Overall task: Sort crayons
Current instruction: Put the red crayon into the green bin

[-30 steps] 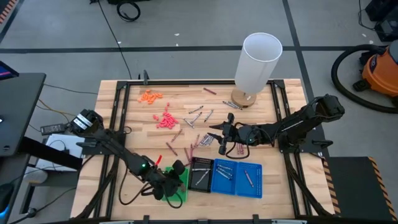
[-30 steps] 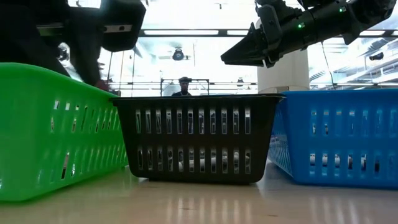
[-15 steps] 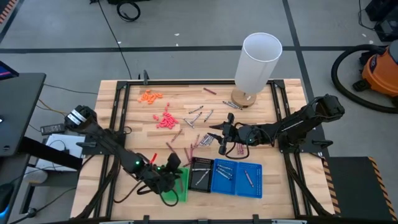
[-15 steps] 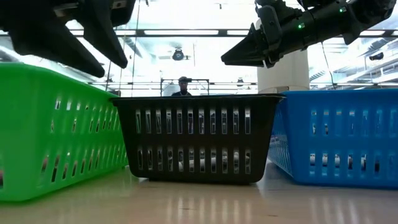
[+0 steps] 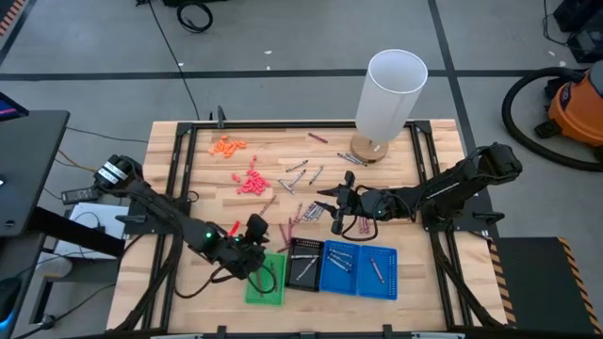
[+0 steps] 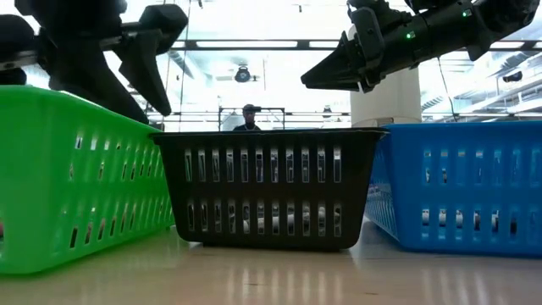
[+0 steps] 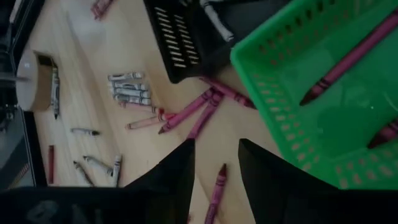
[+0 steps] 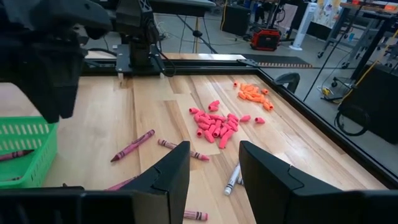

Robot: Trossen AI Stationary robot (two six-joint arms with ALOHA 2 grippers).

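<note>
Wooden table (image 5: 188, 188): crayons (image 5: 303, 213) beside open right end effector (image 5: 335, 209).

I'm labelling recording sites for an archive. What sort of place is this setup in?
Probably a robotics lab or workshop: a framed wooden table on a bare concrete floor, an orange shop vacuum beside it, and equipment stands and cables visible behind the table.

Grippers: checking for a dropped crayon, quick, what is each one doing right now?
Left gripper: open, empty, beside the green basket.
Right gripper: open, empty, above the loose crayons.
</note>
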